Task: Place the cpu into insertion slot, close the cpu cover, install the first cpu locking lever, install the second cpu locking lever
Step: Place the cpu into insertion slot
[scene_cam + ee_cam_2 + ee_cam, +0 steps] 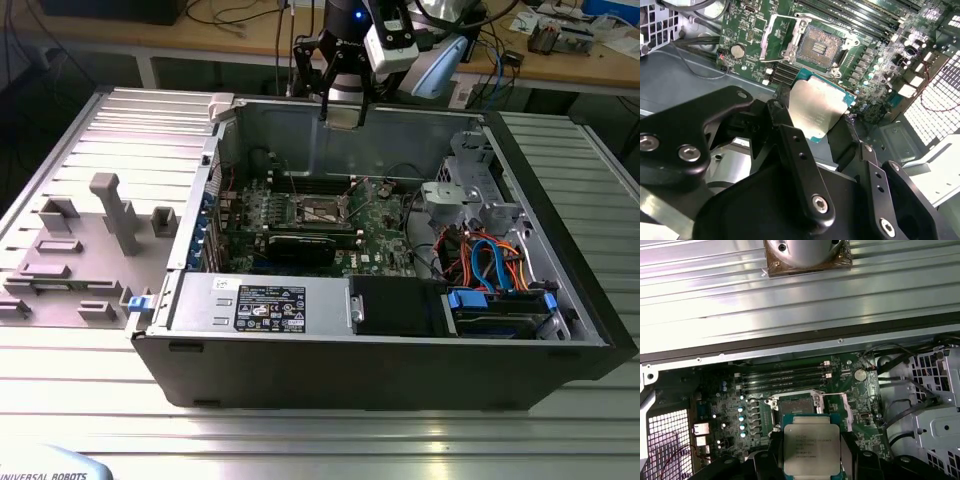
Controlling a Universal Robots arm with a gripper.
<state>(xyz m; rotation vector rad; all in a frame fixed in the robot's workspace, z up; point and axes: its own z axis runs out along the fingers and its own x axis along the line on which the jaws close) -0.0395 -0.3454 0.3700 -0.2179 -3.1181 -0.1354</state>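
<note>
Lying open on the worktop [300,440], the computer case [300,370] is occupying the exterior view's middle. The gripper [343,112] is hovering at upper centre, its fingers [780,115] clamping the cpu [817,110], clear of the bare insertion slot [820,47], whose cpu cover [776,37] is standing open alongside.

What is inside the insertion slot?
Nothing: the slot shows bare dark contacts in the second wrist view. The gripper holds the cpu outside it. In the first wrist view the cpu hides part.
</note>
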